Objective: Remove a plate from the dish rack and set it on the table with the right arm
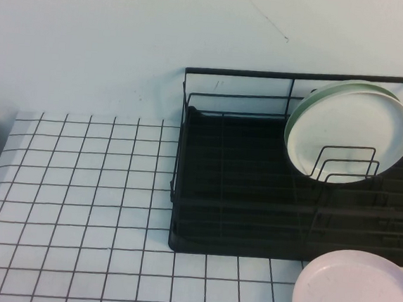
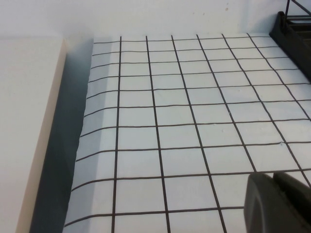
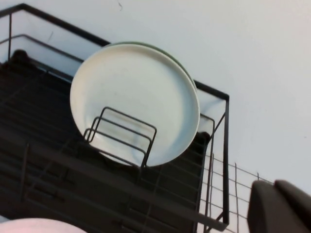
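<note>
Beside the black wire dish rack [image 3: 121, 179], the right tool [image 3: 281, 206] and, farther off, the left tool [image 2: 277, 201] show too little to tell their grip, while the round pale pink plate [image 1: 355, 295] lies flat on the white gridded bench [image 1: 77, 204] just before that rack.

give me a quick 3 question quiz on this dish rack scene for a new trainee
1. True or false: the pink plate is standing in the dish rack.
2. Which plates lean in the rack's wire dividers? A) cream-white plate and green-rimmed plate B) two grey plates C) none
3. Fill in: the pink plate lies flat on the ____.

Key: 1 false, it lies in front of the rack. 2 A. 3 table.
Only dark edges of the left gripper and right gripper show in their wrist views.
</note>
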Tool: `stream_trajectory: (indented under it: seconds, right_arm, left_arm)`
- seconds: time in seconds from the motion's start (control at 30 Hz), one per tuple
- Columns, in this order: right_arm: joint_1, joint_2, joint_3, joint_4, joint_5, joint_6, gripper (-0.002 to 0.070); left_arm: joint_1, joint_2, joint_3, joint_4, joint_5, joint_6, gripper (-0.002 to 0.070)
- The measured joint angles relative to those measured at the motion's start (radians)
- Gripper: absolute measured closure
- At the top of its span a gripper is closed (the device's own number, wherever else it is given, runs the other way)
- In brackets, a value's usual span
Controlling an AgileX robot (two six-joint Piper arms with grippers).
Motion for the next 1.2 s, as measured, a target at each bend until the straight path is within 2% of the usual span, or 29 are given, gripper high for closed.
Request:
stream_trajectory:
  seconds: [0.3,0.57,0.8,0.87,1.0,1.2]
  right_arm:
    - [-0.033,-0.195,0.115,0.048,-0.210,0.011,0.0678]
    - [-0.118,-0.455,0.224,0.195,-0.224,0.005,0.0678]
    - [-0.120,-0.491,0.277,0.287,-0.244,-0.046,0.0678]
    - [-0.120,-0.491,0.307,0.226,-0.250,0.021,0.0678]
    - [-0.132,-0.491,0.379,0.039,-0.238,0.283,0.0678]
    - [-0.211,-0.501,0.387,-0.132,-0.051,0.437,0.0678]
  left_arm:
    - [0.000,0.000,0.000,0.000,0.000,0.000,0.0678]
    - [0.000,0.000,0.000,0.000,0.000,0.000,0.0678]
    - [0.000,0.000,0.000,0.000,0.000,0.000,0.0678]
    - [0.000,0.000,0.000,0.000,0.000,0.000,0.0678]
    - [0.000,0.000,0.000,0.000,0.000,0.000,0.0678]
    - [0.000,0.000,0.000,0.000,0.000,0.004,0.0678]
